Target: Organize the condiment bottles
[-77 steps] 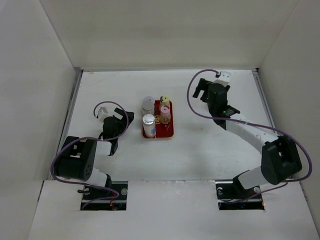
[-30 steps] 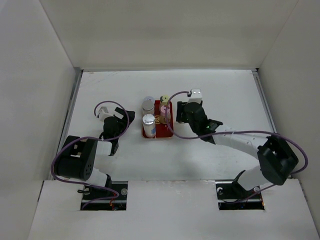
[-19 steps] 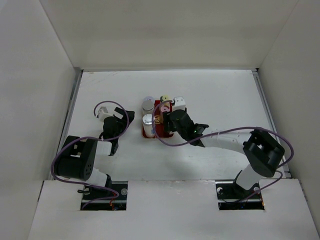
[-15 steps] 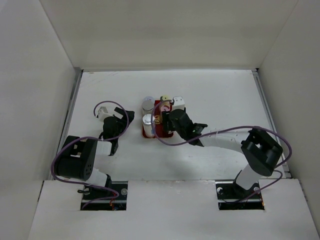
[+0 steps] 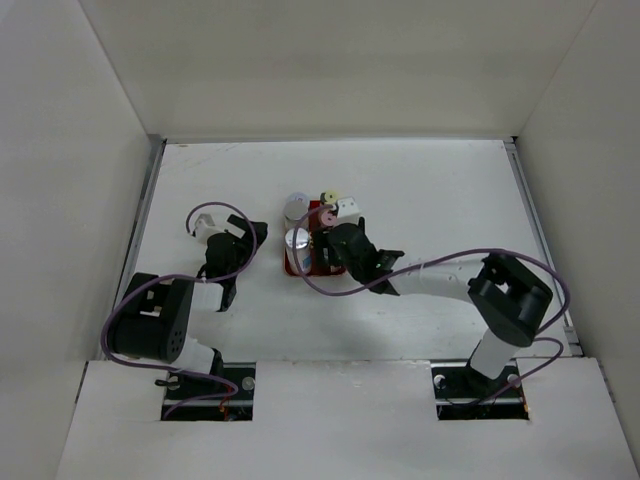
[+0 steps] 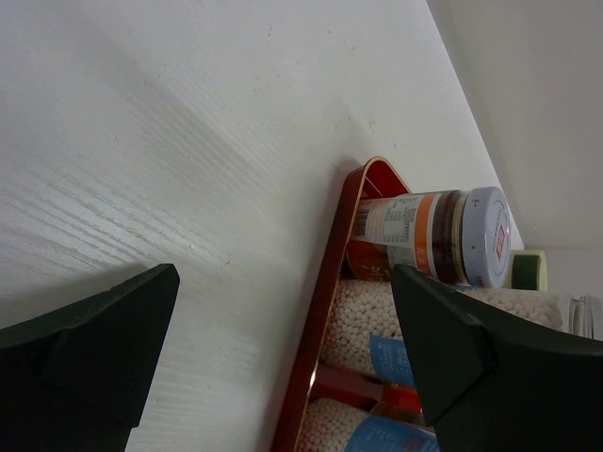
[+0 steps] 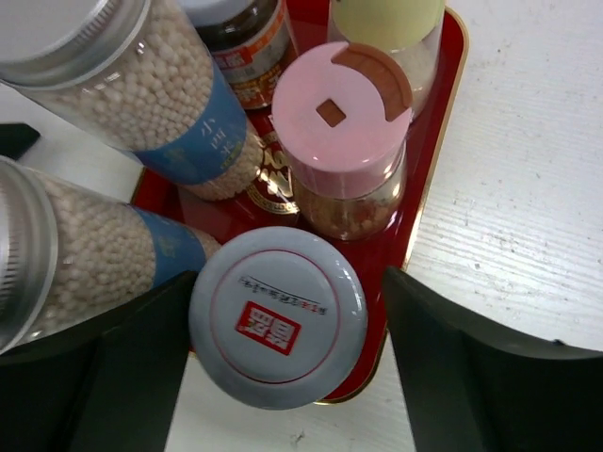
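Observation:
The red tray holds two blue-labelled bead bottles with silver caps, a pink-capped jar, a pale yellow-capped jar and a dark orange-labelled jar. My right gripper is opening around a jar with a grey-lavender cap, over the tray's near right corner. Whether that jar stands on the tray cannot be told. My left gripper is open and empty, low on the table left of the tray, facing the tray rim and the dark jar.
White walls enclose the table on the left, back and right. The right arm stretches across the table from its base at the near right. Its purple cable loops above it.
My right arm has swung from the back right of the table over to the tray, and its gripper is now above the tray's near right part. The left arm has not moved.

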